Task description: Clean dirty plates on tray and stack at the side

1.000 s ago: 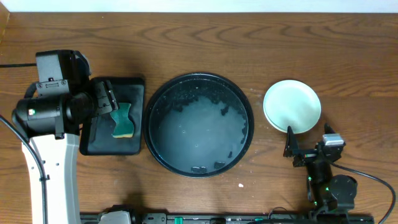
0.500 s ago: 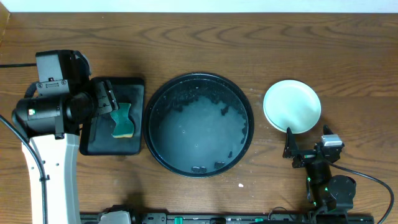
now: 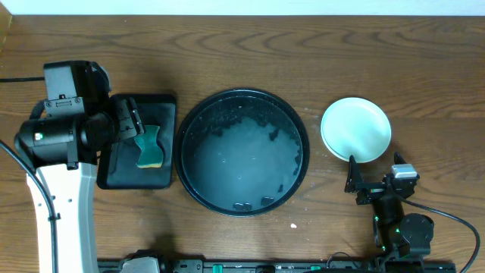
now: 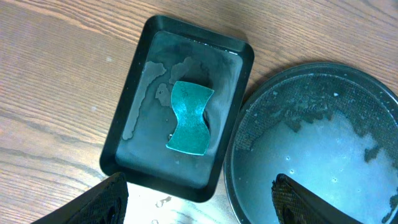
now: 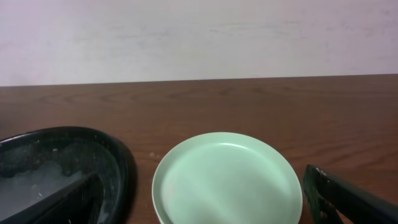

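A pale mint-green plate (image 3: pixel 356 129) lies on the table right of the large round black tray (image 3: pixel 189 182); it also shows in the right wrist view (image 5: pixel 227 180). Whether other plates lie under it I cannot tell. The tray holds only wet smears and dark crumbs, no plates; its rim shows in the left wrist view (image 4: pixel 231 180). My left gripper (image 4: pixel 199 202) is open and empty above the rectangular tray. My right gripper (image 5: pixel 202 208) is open and empty, low near the table's front, just short of the plate.
A small rectangular black tray (image 3: pixel 121 176) left of the round tray holds a green sponge (image 3: pixel 149 146), also in the left wrist view (image 4: pixel 188 118). A white crumb (image 3: pixel 294 225) lies on the table in front of the round tray.
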### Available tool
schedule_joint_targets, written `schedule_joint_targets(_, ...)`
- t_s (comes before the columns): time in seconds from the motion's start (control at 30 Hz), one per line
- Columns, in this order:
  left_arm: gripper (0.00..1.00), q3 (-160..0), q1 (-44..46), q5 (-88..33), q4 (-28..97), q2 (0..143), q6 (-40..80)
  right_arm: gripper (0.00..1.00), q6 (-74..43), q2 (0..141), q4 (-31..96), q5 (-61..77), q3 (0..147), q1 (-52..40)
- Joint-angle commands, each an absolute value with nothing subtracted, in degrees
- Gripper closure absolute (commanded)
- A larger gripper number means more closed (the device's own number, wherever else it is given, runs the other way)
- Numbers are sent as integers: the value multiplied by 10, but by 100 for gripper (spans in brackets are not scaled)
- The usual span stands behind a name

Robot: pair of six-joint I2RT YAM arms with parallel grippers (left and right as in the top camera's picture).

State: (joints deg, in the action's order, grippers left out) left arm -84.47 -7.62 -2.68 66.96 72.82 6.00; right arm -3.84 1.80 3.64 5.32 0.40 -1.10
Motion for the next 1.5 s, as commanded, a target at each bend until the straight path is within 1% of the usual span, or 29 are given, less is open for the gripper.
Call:
schedule_joint_targets(0.0, 25, -845, -76, -23, 673, 723, 65, 1, -36, 14, 39, 50, 3, -16)
schedule_joint_targets(0.07, 25, -844, -76, -25, 671, 701, 65, 1, -36, 14, 39, 50, 3, -16)
schedule_joint_targets(0.17, 25, -814, -64, -28, 616, 660, 60, 1, -36, 14, 39, 50, 3, -16)
schedule_joint_targets(0.43, 25, -489, -27, -28, 227, 419, 49, 1, -36, 14, 39, 50, 3, -16)
schedule_joint_targets(0.53, 25, -375, -16, -28, 145, 334, 44, 1, -36, 14, 39, 50, 3, -16)
schedule_joint_targets(0.7, 25, -206, -13, -28, 57, 202, 28, 1, -36, 14, 39, 50, 3, -16)
schedule_joint_targets(0.8, 25, -147, -13, -28, 32, 153, 4, 1, -36, 14, 39, 50, 3, -16)
schedule_joint_targets(1.0, 25, -73, -13, -28, 31, 77, -30, 1, -36, 14, 39, 50, 3, -16)
schedule_joint_targets(1.47, 25, -6, -13, -28, 47, 4, -30, 1, -36, 14, 39, 50, 3, -16)
